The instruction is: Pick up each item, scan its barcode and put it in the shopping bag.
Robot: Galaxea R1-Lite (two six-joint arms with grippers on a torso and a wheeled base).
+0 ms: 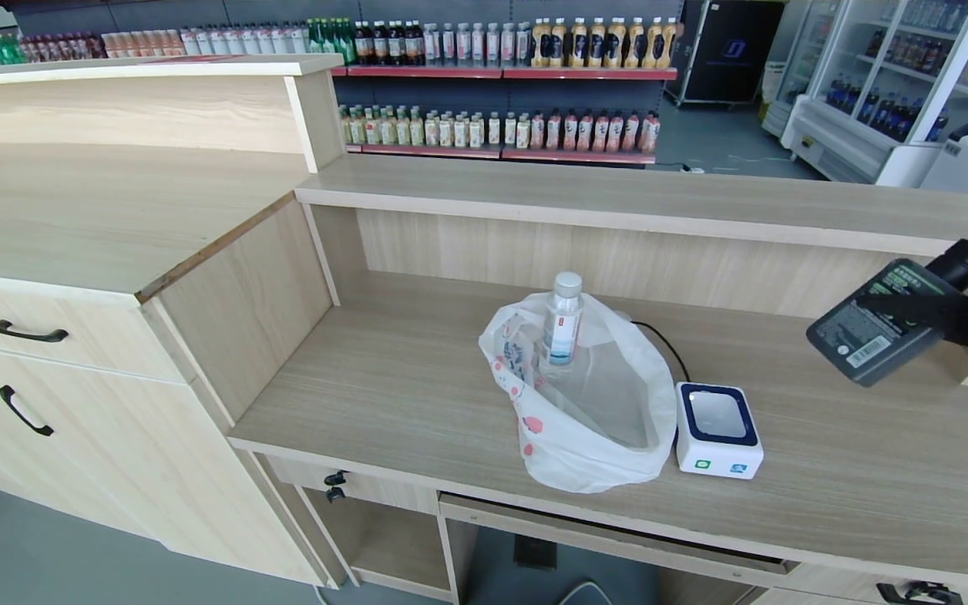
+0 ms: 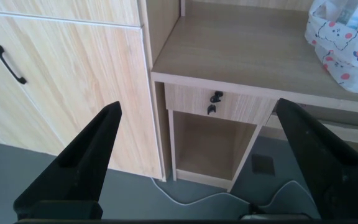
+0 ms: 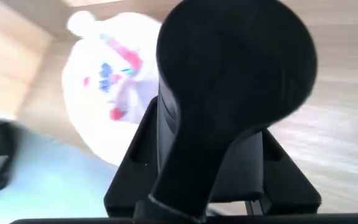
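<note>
I am holding a dark rectangular barcode-labelled pump bottle in the right gripper, well right of the white plastic shopping bag. The left gripper is hanging spread wide, empty.

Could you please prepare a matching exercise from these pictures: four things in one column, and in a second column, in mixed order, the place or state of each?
1 water bottle
2 scanner
3 dark pump bottle
4 left end effector

A open, holding nothing
B held by the right end effector
C upright inside the shopping bag
D on the counter, beside the bag

Pairs: 1-C, 2-D, 3-B, 4-A
</note>
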